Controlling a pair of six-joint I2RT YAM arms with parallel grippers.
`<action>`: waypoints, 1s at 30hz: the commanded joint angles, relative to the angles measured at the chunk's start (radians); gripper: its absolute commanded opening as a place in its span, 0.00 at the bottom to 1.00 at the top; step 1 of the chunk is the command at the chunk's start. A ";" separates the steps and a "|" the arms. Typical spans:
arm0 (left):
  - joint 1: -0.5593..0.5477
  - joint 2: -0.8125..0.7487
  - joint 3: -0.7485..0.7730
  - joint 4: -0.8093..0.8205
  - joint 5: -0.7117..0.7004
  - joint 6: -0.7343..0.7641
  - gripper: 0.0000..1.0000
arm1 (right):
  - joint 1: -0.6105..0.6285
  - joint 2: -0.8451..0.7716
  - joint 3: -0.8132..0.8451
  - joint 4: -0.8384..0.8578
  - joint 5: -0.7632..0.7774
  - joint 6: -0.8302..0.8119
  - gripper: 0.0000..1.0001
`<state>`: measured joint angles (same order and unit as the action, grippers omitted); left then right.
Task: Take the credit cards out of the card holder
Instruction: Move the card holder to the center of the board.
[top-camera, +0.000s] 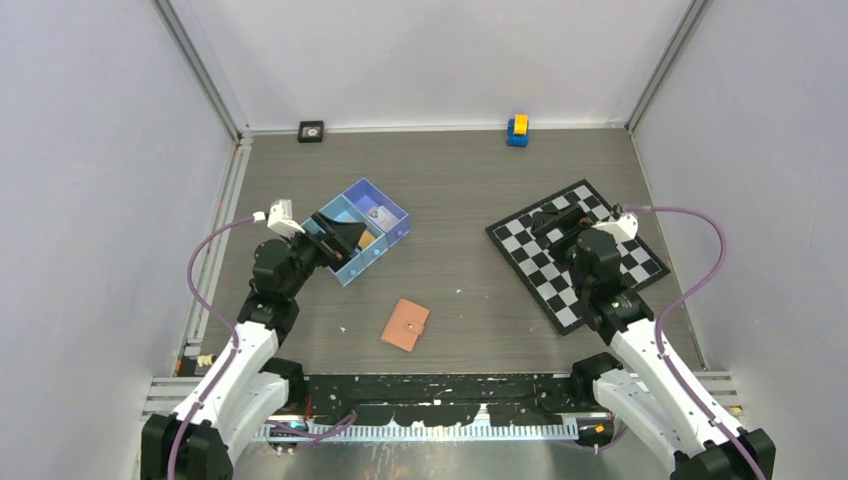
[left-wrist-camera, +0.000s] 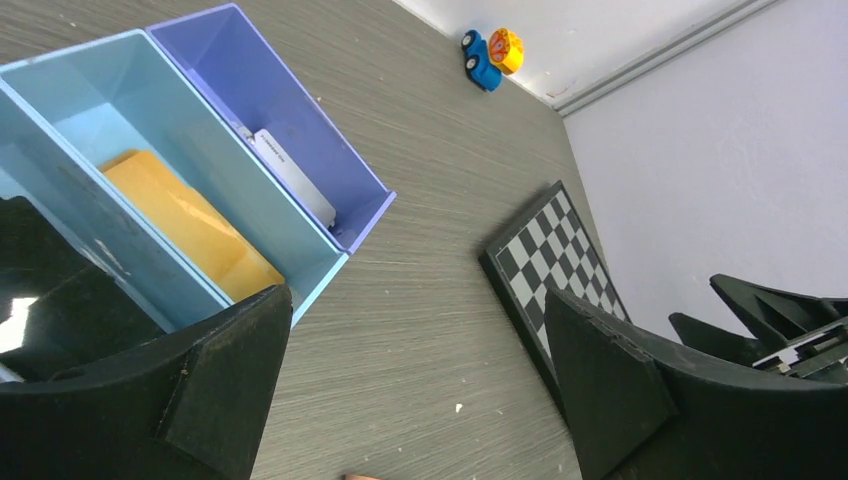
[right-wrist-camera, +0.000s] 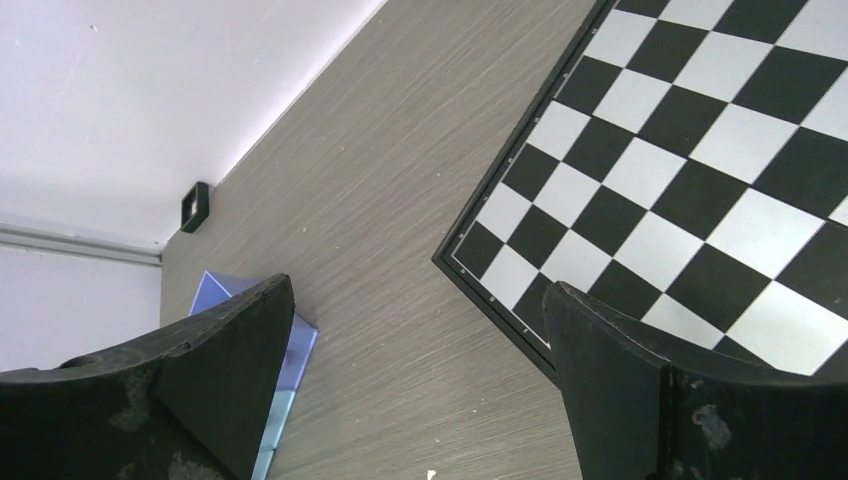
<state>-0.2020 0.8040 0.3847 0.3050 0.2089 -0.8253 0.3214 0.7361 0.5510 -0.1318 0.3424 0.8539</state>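
A blue divided tray sits on the left half of a grey wood-grain table. It is the only container in view. Its long purple compartment holds one pale credit card, leaning on edge against the inner wall. The light-blue compartment beside it holds one orange packet, lying flat on the floor. That makes one card that can be counted. The left gripper covers part of the tray, but the one remaining section can be seen to hold something black. The left gripper hovers over the tray's near corner, its jaws spread wide and grasping nothing. One tan-brown card holder lies flat and folded closed on the bare table. It sits between the two arms toward the near edge, well apart from the tray, and neither gripper touches it. On the right lies one black-and-white checkered board, turned at an angle. The right gripper hangs above it, its jaws also spread wide and empty. Along the far wall stand one small blue and yellow toy and one small black square object.
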 joint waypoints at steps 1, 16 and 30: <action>-0.002 -0.077 0.021 -0.058 -0.023 0.074 1.00 | 0.000 -0.021 -0.047 0.103 0.030 -0.011 1.00; -0.004 0.075 -0.052 0.247 0.200 0.069 0.98 | 0.116 0.460 0.029 0.503 -0.678 -0.245 0.94; -0.004 0.007 -0.068 0.116 0.070 -0.006 0.94 | 0.452 0.859 0.368 0.064 -0.618 -0.573 0.84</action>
<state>-0.2031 0.8536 0.2920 0.4568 0.3401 -0.7750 0.7517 1.5253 0.8406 0.0895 -0.2989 0.3809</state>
